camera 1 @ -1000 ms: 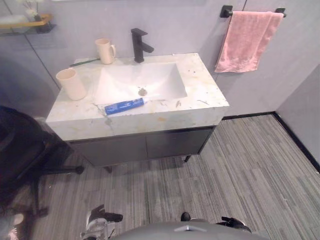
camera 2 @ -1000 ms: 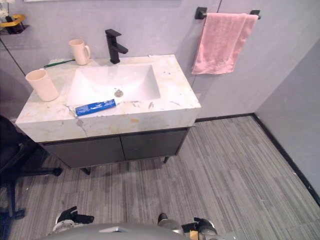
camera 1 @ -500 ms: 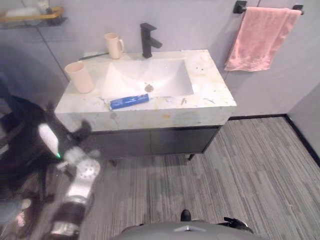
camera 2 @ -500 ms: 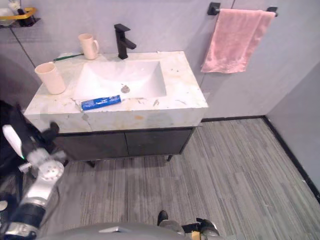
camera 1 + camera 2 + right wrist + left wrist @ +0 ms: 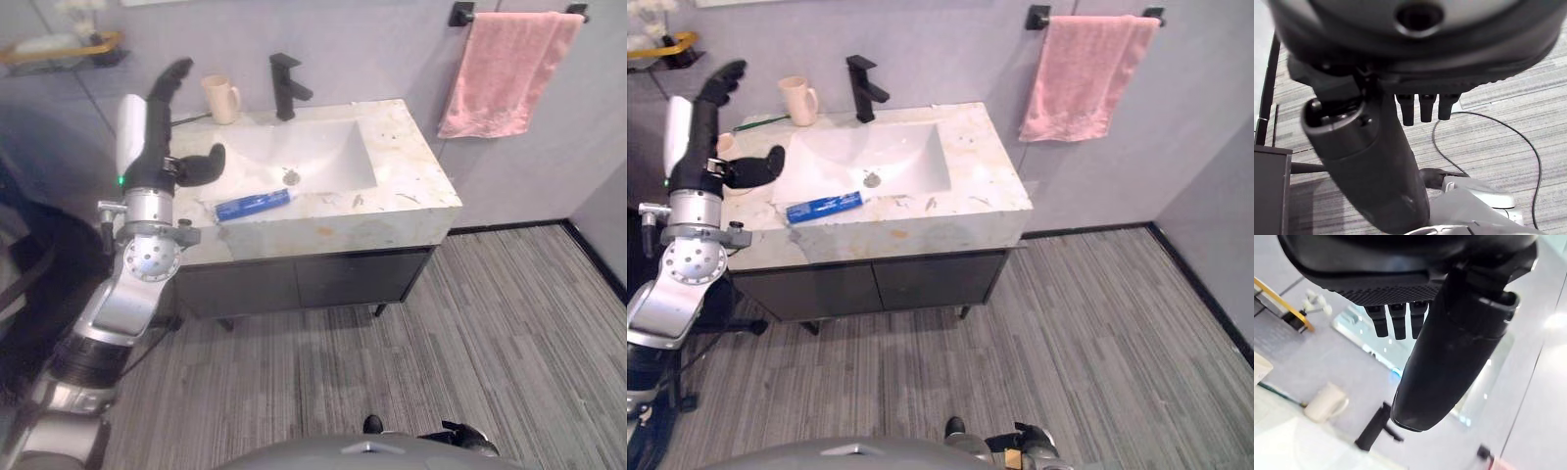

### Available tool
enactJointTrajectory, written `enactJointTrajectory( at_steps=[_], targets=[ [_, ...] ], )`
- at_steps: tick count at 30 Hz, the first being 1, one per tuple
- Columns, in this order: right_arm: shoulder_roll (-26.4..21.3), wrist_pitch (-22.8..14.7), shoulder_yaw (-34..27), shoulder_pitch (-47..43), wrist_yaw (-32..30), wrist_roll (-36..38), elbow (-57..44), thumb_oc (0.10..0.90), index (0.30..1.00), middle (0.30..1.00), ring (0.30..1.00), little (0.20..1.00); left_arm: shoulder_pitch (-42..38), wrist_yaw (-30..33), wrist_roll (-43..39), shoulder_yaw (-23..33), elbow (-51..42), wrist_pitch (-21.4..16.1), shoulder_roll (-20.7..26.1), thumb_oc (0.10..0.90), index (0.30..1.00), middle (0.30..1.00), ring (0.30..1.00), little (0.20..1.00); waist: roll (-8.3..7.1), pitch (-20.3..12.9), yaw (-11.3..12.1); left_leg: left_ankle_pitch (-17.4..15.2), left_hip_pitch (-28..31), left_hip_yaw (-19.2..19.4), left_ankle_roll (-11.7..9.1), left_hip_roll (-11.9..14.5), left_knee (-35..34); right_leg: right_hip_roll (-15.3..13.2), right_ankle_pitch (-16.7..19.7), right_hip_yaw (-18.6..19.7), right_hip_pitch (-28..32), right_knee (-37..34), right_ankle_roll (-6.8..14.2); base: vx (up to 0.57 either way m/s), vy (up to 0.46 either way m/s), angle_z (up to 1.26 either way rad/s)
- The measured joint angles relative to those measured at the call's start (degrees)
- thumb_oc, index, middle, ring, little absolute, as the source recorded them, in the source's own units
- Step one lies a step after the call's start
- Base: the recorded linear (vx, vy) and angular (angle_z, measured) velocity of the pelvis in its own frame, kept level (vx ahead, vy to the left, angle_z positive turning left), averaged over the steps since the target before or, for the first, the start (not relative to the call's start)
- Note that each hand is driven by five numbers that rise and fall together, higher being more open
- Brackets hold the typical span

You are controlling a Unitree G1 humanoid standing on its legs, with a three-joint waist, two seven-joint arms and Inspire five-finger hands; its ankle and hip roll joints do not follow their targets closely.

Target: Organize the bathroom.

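the left hand (image 5: 157, 127) is raised over the 9 o'clock end of the marble surface (image 5: 411, 186), fingers straight and spread from the thumb, holding nothing. a blue toothpaste tube (image 5: 253, 204) lies flat on the surface's front rim at about 7 o'clock of the white basin (image 5: 304, 152), just beside the hand's thumb but apart from it. a cream mug (image 5: 222, 98) stands at 11 o'clock of the basin, with a green toothbrush (image 5: 759, 121) lying beside it, and a black tap (image 5: 286, 86) rises at 12 o'clock. a pink towel (image 5: 505, 69) hangs from a wall bar at 2 o'clock. the right hand (image 5: 1376, 161) hangs low over the striped floor (image 5: 441, 362), fingers relaxed and empty.
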Motion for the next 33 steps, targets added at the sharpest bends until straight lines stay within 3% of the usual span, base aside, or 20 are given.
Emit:
enactJointTrajectory(
  at_steps=[5, 11, 13, 20, 24, 33],
  targets=[
    [-0.88, 0.89, 0.02, 0.13, 0.63, -0.55, 0.03, 0.800, 0.900, 0.900, 0.900, 0.900, -4.45, -11.07, -6.63, -1.31, 4.60, 1.38, 9.25, 0.800, 0.900, 0.900, 0.900, 0.900, 0.99, -0.49, -0.63, 0.01, 0.11, 0.45, -0.03, -0.03, 0.01, 0.00, 0.12, 0.36, -0.03, -0.03, -0.06, -0.01, 0.007, -0.01],
    [-1.97, 1.60, 0.05, -0.41, 1.38, -0.92, 1.36, 0.800, 0.900, 0.900, 0.900, 0.900, -8.00, -18.25, -8.35, -2.87, 12.28, 0.98, 13.38, 0.800, 0.900, 0.900, 0.900, 0.900, 2.45, -1.52, -0.42, 0.05, 0.17, 0.58, -0.14, -0.09, -0.02, -0.02, 0.19, 0.48, -0.01, -0.02, -0.04, 0.00, 0.000, 0.00],
    [-2.08, 1.63, 0.05, -0.57, 1.65, -0.95, 1.33, 0.800, 0.900, 0.900, 0.900, 0.900, -9.14, -22.34, -8.59, -3.85, 16.85, -1.03, 15.10, 0.800, 0.900, 0.900, 0.900, 0.900, 2.77, -1.73, -0.42, 0.14, 0.13, 0.67, -0.28, -0.03, -0.02, 0.02, 0.23, 0.48, -0.04, -0.02, -0.11, 0.00, 0.000, 0.00],
    [-2.57, 1.89, 0.18, -0.60, 2.49, -1.00, 1.65, 0.800, 0.900, 0.900, 0.900, 0.900, -9.27, -31.38, -10.53, -8.24, 16.86, -6.08, 15.92, 0.800, 0.900, 0.900, 0.900, 0.900, 2.85, -1.78, 0.76, 0.18, 0.13, 0.82, -0.34, -0.12, -0.02, -0.04, 0.29, 0.53, -0.06, -0.01, -0.13, 0.00, 0.000, 0.00],
    [-2.61, 1.96, 0.20, -0.65, 2.72, -1.01, 1.69, 0.800, 0.900, 0.900, 0.900, 0.900, -9.38, -34.90, -10.53, -11.51, 17.80, -6.23, 15.92, 0.800, 0.900, 0.900, 0.900, 0.900, 2.88, -1.78, 0.67, 0.21, 0.12, 0.83, -0.38, -0.05, -0.01, 0.00, 0.29, 0.49, -0.06, 0.00, -0.13, 0.00, 0.000, 0.00],
    [-2.68, 2.45, 0.19, -0.61, 2.61, -1.01, 1.87, 0.800, 0.900, 0.900, 0.900, 0.900, -13.35, -38.06, -10.05, -12.60, 22.07, -4.34, 15.91, 0.800, 0.900, 0.900, 0.900, 0.900, 2.89, -1.77, 0.54, 0.23, 0.26, 1.07, -0.41, -0.10, -0.01, -0.01, 0.30, 0.60, 0.00, 0.00, -0.12, 0.00, 0.000, 0.00]
  ],
)
